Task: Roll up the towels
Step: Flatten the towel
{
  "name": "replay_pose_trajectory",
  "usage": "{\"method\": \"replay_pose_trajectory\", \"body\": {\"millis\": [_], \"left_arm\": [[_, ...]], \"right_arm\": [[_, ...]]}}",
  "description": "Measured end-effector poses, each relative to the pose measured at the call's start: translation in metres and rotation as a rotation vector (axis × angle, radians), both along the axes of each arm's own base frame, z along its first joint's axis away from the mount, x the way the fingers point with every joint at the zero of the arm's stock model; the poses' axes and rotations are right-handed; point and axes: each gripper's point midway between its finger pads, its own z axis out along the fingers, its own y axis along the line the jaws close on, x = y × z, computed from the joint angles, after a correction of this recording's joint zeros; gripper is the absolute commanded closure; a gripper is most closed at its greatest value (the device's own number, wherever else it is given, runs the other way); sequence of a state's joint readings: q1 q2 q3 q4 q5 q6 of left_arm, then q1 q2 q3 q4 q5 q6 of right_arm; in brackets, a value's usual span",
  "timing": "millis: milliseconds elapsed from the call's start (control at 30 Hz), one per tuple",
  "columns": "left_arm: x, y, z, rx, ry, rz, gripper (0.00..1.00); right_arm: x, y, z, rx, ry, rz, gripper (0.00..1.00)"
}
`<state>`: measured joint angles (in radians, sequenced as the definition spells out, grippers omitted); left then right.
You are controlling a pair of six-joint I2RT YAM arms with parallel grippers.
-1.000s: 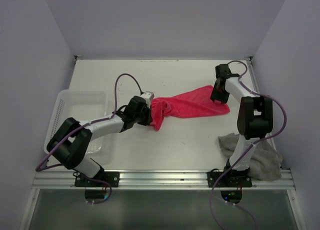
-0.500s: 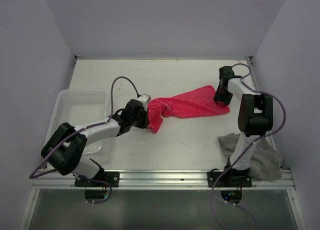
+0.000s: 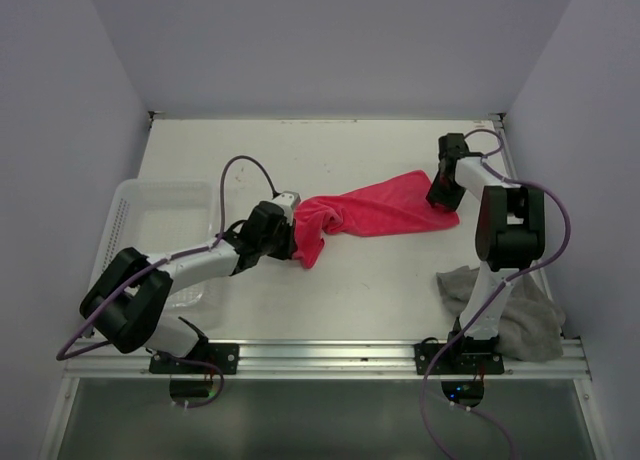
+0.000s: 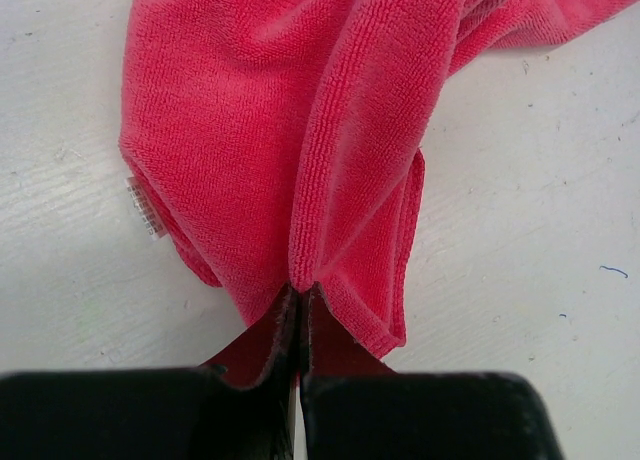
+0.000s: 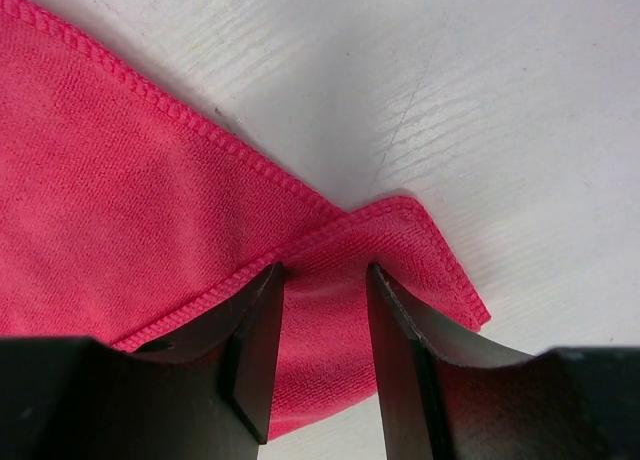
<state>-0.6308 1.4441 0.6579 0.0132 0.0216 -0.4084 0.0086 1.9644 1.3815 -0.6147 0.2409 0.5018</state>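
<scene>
The pink-red towel [image 3: 380, 208] lies stretched across the middle of the table, bunched at its left end. My left gripper [image 3: 293, 242] is shut on that bunched end, and the left wrist view shows a fold of the towel [image 4: 300, 130] pinched between the tips of the left gripper [image 4: 302, 290]. My right gripper [image 3: 438, 202] stands over the towel's right corner. In the right wrist view the right gripper [image 5: 325, 270] has its jaws apart, tips down on the folded-over corner of the towel [image 5: 120, 200]. The grey-taupe towel [image 3: 510, 315] lies crumpled at the near right by the right arm's base.
A white perforated basket [image 3: 165, 183] stands at the left side of the table, partly under the left arm. White walls close in the table at the back and on both sides. A metal rail runs along the near edge.
The left arm drew back slightly toward the near left, pulling the towel's bunched end along. The right gripper shifted a little right and settled on the towel's right corner.
</scene>
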Motion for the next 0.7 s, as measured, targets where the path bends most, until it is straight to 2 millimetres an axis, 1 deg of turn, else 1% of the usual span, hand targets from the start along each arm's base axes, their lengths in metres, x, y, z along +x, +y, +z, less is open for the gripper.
{"method": "replay_pose_trajectory", "body": {"millis": [33,133,167,200,267,300,367,433,567,700], "left_arm": [[0.000,0.000,0.000,0.000,0.000,0.000,1.00],[0.000,0.000,0.000,0.000,0.000,0.000,1.00],[0.000,0.000,0.000,0.000,0.000,0.000,1.00],[0.000,0.000,0.000,0.000,0.001,0.000,1.00],[0.000,0.000,0.000,0.000,0.001,0.000,1.00],[0.000,0.000,0.000,0.000,0.000,0.000,1.00],[0.000,0.000,0.000,0.000,0.000,0.000,1.00],[0.000,0.000,0.001,-0.002,-0.002,0.000,1.00],[0.000,0.000,0.005,-0.008,-0.012,0.001,1.00],[0.002,0.003,0.014,-0.010,-0.038,0.015,1.00]], "right_arm": [[0.000,0.000,-0.002,0.001,0.005,-0.003,0.58],[0.000,-0.001,-0.005,0.004,0.008,-0.013,0.65],[0.000,-0.001,-0.005,0.005,0.007,-0.015,0.71],[0.000,-0.003,-0.005,0.005,0.006,-0.021,0.74],[0.000,-0.008,-0.005,0.007,0.003,-0.037,0.83],[0.000,-0.009,-0.005,0.007,0.003,-0.044,0.90],[0.000,-0.012,-0.005,0.008,0.002,-0.054,0.94],[0.000,-0.014,-0.005,0.009,0.002,-0.058,0.93],[-0.001,-0.014,-0.003,0.008,0.005,-0.056,0.84],[-0.002,-0.014,0.004,0.008,-0.001,-0.054,0.83]]}}
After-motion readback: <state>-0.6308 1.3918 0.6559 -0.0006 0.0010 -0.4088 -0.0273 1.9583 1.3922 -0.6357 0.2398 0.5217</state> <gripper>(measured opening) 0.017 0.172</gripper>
